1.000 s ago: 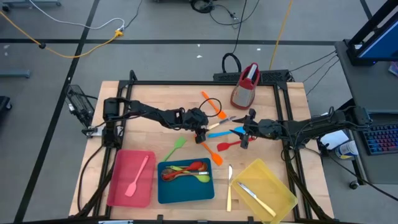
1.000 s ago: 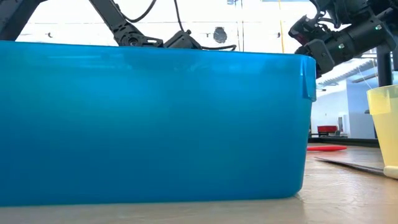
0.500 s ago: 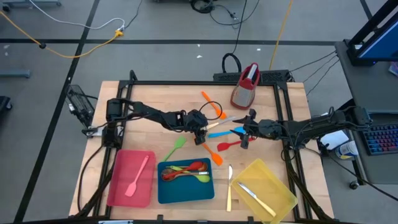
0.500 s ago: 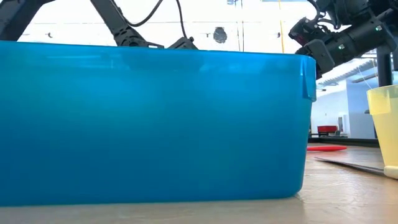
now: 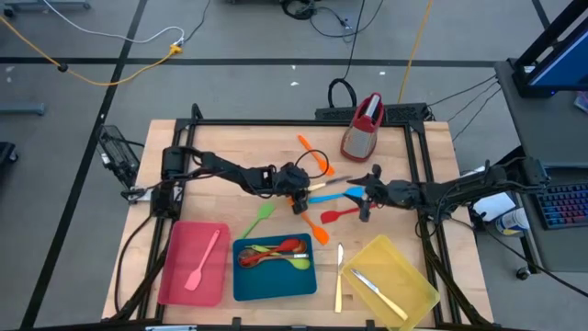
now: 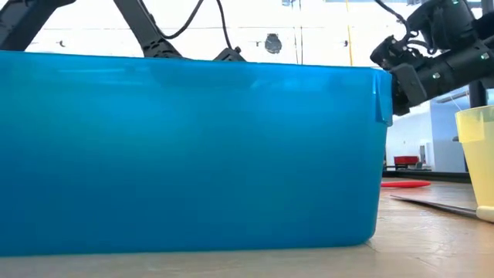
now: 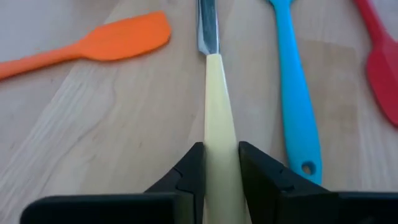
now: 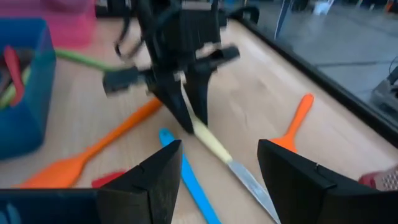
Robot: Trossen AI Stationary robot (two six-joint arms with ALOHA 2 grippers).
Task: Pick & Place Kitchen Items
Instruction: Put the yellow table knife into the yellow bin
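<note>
**Left jaws pinch a knife while loose utensils wait mid-table**

While a pink spatula [image 5: 204, 260] lies in the red tray [image 5: 176, 276] at seven o'clock, spoons fill the blue tray [image 5: 246, 283] at six and a knife rests in the yellow tray [image 5: 413, 276] at five, several spatulas are still loose. The left gripper [image 7: 220, 167] pinches the cream knife [image 7: 217, 118] by its handle at table centre, shown by both wrist views. The right gripper [image 8: 214, 165] hovers at three o'clock, half open, empty.
</note>
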